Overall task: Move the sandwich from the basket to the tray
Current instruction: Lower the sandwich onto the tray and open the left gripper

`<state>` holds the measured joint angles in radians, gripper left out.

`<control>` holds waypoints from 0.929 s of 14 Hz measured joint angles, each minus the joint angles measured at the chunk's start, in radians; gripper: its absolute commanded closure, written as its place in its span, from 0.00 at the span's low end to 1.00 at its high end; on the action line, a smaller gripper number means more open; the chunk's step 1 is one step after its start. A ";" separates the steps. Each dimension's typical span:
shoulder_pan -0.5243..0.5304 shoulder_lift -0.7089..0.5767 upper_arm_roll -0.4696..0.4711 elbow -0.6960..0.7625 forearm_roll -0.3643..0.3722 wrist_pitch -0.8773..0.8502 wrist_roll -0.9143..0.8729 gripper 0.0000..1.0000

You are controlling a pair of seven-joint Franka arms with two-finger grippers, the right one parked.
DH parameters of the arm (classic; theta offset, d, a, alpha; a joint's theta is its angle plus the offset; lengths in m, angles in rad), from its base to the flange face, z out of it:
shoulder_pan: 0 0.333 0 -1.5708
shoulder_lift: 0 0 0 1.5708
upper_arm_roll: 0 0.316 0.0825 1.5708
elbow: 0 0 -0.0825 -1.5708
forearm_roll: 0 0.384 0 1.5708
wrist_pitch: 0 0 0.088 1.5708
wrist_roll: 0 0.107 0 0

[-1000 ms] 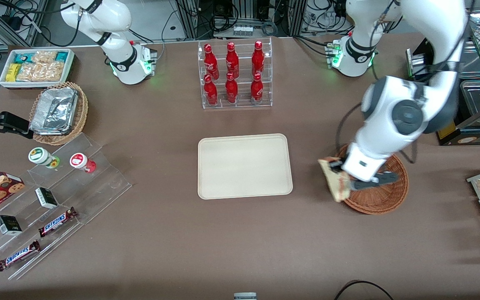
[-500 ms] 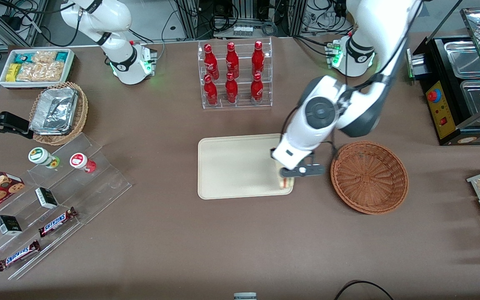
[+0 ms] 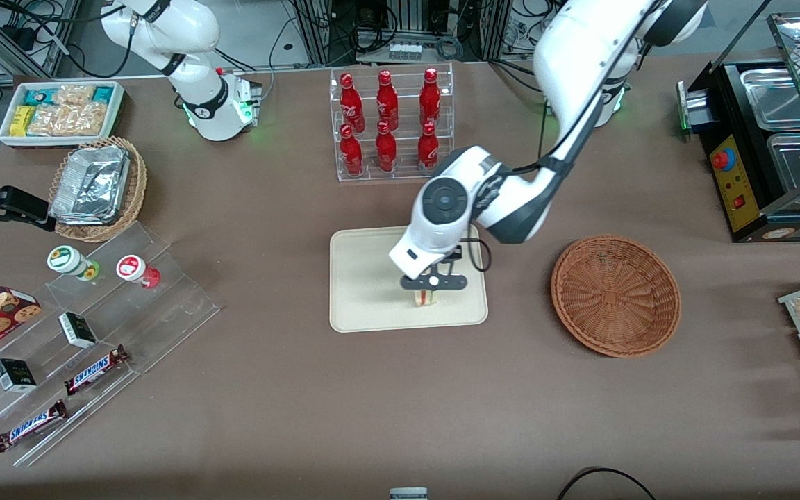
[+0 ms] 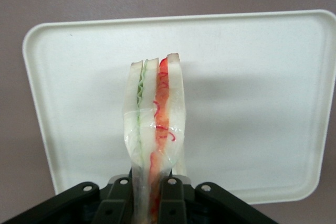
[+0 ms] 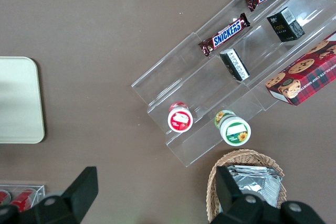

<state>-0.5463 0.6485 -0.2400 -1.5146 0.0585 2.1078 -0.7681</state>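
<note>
My gripper (image 3: 426,294) hangs over the cream tray (image 3: 365,278), shut on the wrapped sandwich (image 3: 426,298). In the left wrist view the sandwich (image 4: 155,114) stands on edge between the black fingers (image 4: 118,198), its green and red filling layers showing, with the tray (image 4: 262,103) below it. Whether the sandwich touches the tray I cannot tell. The reddish-brown wicker basket (image 3: 615,295) sits beside the tray toward the working arm's end, with nothing in it.
A clear rack of red bottles (image 3: 389,125) stands farther from the front camera than the tray. A tan basket with foil containers (image 3: 98,187), a snack bin (image 3: 60,111) and an acrylic shelf with candy bars (image 3: 87,326) lie toward the parked arm's end.
The gripper carried the sandwich out of the basket, over the tray's edge, and now to the tray's middle. The basket is left bare.
</note>
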 measured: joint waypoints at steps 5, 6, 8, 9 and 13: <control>-0.043 0.055 0.000 0.004 0.015 0.051 -0.013 0.84; -0.047 0.060 0.000 0.004 0.016 0.053 -0.014 0.69; -0.050 0.064 0.000 0.004 0.018 0.053 -0.015 0.14; -0.050 0.066 0.001 0.004 0.020 0.053 -0.015 0.01; -0.051 0.068 0.002 0.013 0.035 0.053 -0.022 0.00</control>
<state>-0.5970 0.7162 -0.2381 -1.5014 0.0930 2.1606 -0.7901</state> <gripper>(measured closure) 0.348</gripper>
